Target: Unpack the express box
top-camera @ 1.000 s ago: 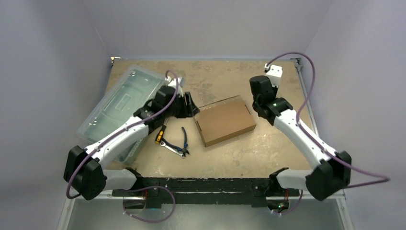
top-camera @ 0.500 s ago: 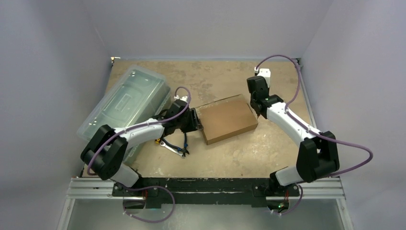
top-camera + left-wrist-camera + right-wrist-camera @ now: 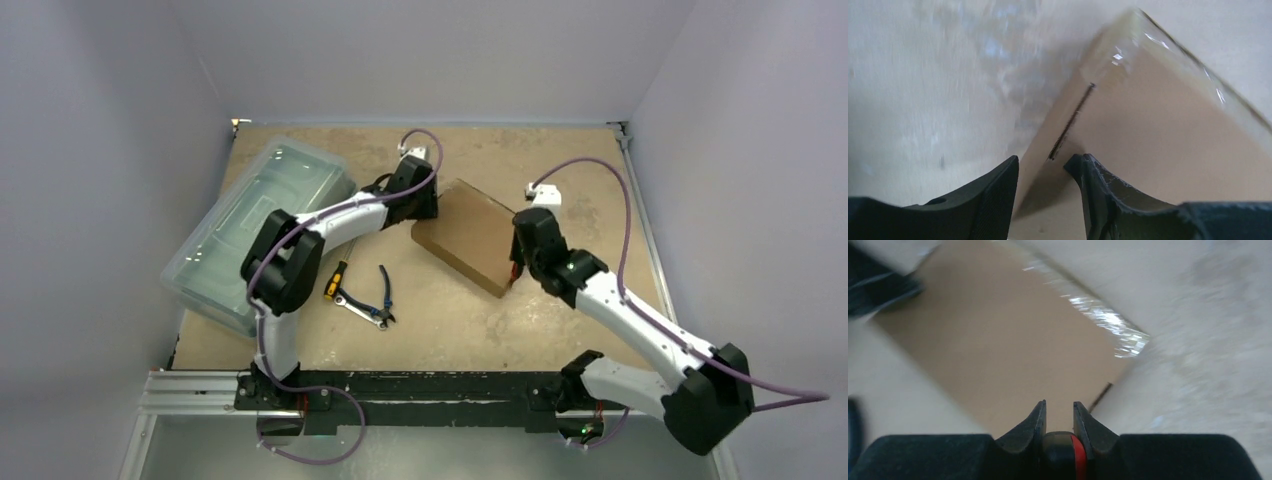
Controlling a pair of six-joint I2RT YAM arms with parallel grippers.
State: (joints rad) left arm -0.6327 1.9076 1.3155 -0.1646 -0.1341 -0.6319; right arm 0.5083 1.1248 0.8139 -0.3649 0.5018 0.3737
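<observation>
Bench (image 3: 560, 160): box (image 3: 470, 235) swung slantwise, mid-bench | my left pincer (image 3: 1043, 160) now astride its left edge, grip unclear | my right pincer (image 3: 1059, 407) now at near corner, clenched on red-black item (image 3: 1064, 450)

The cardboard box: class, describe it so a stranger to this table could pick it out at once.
On the tan table, just beyond its middle, a flat brown cardboard box sits turned at an angle. Unlike the large see-through plastic bin to its left and the small pliers nearer the front, it is opaque, plain and brown.
</observation>
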